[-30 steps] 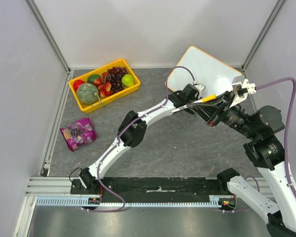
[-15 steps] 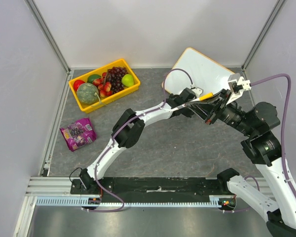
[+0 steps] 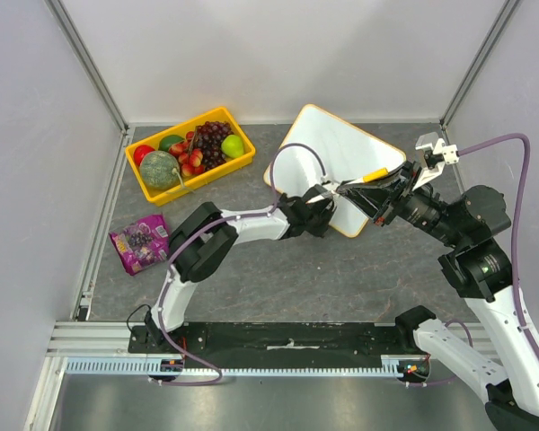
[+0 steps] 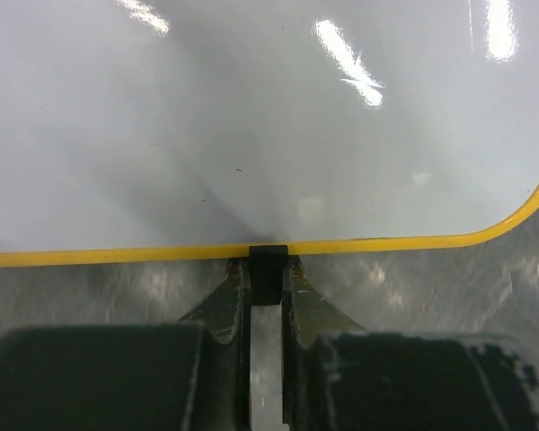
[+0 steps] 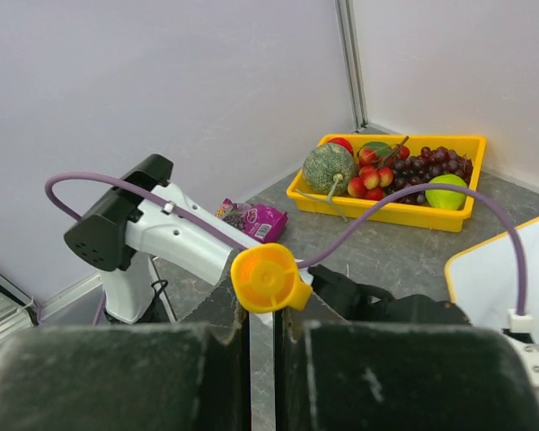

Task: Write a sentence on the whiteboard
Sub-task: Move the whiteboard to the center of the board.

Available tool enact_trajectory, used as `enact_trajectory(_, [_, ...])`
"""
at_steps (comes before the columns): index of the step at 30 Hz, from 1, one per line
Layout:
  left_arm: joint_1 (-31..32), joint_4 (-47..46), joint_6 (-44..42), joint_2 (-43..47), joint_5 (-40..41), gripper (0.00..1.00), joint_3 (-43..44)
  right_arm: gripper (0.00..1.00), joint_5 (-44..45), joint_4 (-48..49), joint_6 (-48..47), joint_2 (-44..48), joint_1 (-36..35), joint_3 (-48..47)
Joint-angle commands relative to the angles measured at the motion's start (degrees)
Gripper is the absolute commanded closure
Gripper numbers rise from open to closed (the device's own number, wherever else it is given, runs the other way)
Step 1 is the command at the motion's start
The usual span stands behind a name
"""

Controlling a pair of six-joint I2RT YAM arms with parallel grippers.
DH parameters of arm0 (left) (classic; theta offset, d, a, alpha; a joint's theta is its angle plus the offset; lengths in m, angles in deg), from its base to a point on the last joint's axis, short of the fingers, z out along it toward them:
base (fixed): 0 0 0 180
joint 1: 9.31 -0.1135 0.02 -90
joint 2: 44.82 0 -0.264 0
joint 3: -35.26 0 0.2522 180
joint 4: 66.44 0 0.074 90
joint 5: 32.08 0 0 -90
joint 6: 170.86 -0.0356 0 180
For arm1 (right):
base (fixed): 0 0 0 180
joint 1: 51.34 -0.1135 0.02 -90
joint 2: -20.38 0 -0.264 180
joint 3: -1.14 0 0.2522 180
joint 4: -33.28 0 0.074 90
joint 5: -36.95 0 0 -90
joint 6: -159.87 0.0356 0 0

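Whiteboard (image 3: 350,148): lies right of centre on the grey surface, face blank, no sentence yet. Judged stiff, light and slick-faced; best taken at the yellow rim.
Left hand (image 4: 268,262): clamped on the board's rim.
Right hand (image 5: 262,307): closed on an orange marker (image 5: 269,278), over the board's right side.

I work inside a booth of 3 plain pale walls: the back wall (image 3: 278,54), the left wall (image 3: 27,180) and the right wall (image 3: 534,72). 2 metal posts (image 3: 88,67) stand in the back corners. The floor (image 3: 323,278) under me is mottled grey, like stone. An aluminium rail (image 3: 81,337) runs along the near edge. The light is soft and even.
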Motion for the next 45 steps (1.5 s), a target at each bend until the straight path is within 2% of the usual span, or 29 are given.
enact_trajectory(1, [2.4, 3.0, 9.3, 6.6, 4.5, 0.98, -11.6, 1.0, -1.6, 2.6, 1.5, -0.1, 0.2, -0.1])
enact_trajectory(7, [7.3, 2.3, 16.1, 14.4, 7.9, 0.98, -23.4, 1.0, -3.1, 4.3, 3.7, -0.1, 0.2, 1.4])
enact_trajectory(14, [15.2, 6.0, 26.2, 20.2, 12.5, 0.98, -30.8, 1.0, -4.0, 4.7, 5.2, 1.2, 0.1, 2.5])
enact_trajectory(21, [24.3, 14.8, 38.2, 22.2, 17.7, 0.98, -31.5, 1.0, -3.8, 4.7, 6.0, 2.1, 0.1, 3.6])
enact_trajectory(26, [27.7, 17.2, 41.1, 20.8, 18.2, 0.98, -28.0, 1.0, -3.9, 4.7, 6.4, 2.1, 0.1, 3.9])
enact_trajectory(27, [28.0, 17.5, 41.1, 20.1, 18.1, 0.95, -27.0, 1.0, -3.9, 4.7, 6.3, 2.3, 0.1, 4.1])
enact_trajectory(31, [28.4, 18.1, 40.6, 17.6, 17.8, 0.59, -23.5, 1.0, -3.8, 4.6, 6.4, 2.5, 0.1, 4.2])
enact_trajectory(33, [28.6, 18.1, 40.4, 16.9, 17.8, 0.46, -22.4, 1.0, -3.8, 4.7, 6.3, 2.6, 0.2, 4.3])
enact_trajectory(34, [28.5, 18.0, 40.1, 16.6, 17.9, 0.42, -22.0, 1.0, -3.8, 4.4, 6.2, 2.6, 0.1, 4.2])
enact_trajectory(36, [28.6, 17.8, 39.4, 15.9, 17.9, 0.39, -21.1, 1.0, -3.7, 4.4, 6.1, 2.7, 0.1, 4.3])
enact_trajectory(45, [28.5, 16.7, 34.7, 10.3, 16.9, 0.39, -13.5, 1.0, -3.2, 3.9, 5.5, 2.7, 0.2, 4.5])
